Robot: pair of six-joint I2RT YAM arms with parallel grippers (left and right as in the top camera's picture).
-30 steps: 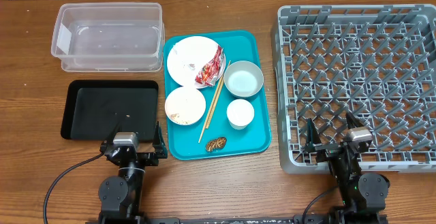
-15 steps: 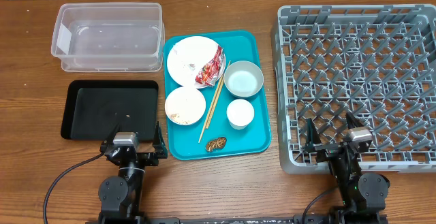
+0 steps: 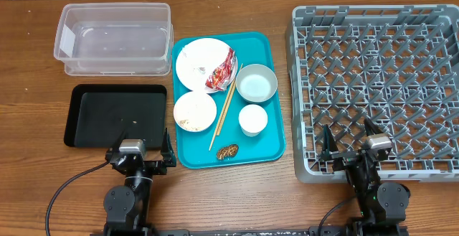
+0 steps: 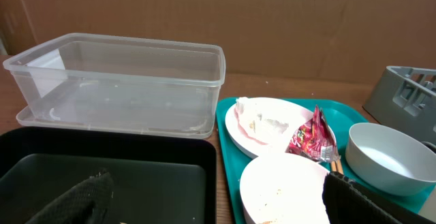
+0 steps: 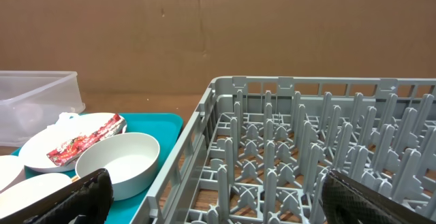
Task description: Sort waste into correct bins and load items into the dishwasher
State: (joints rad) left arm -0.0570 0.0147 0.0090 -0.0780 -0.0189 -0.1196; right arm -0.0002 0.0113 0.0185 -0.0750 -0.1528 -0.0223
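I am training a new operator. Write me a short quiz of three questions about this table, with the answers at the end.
1. True or false: the grey dish rack already holds a dish.
2. On which part of the teal tray does the brown food scrap lie? A. near the edge closest to the robot B. near the edge farthest from the robot C. in the centre
3. Fill in: the left gripper and the right gripper are both ___ and hold nothing.
Key: 1 false; 2 A; 3 open.
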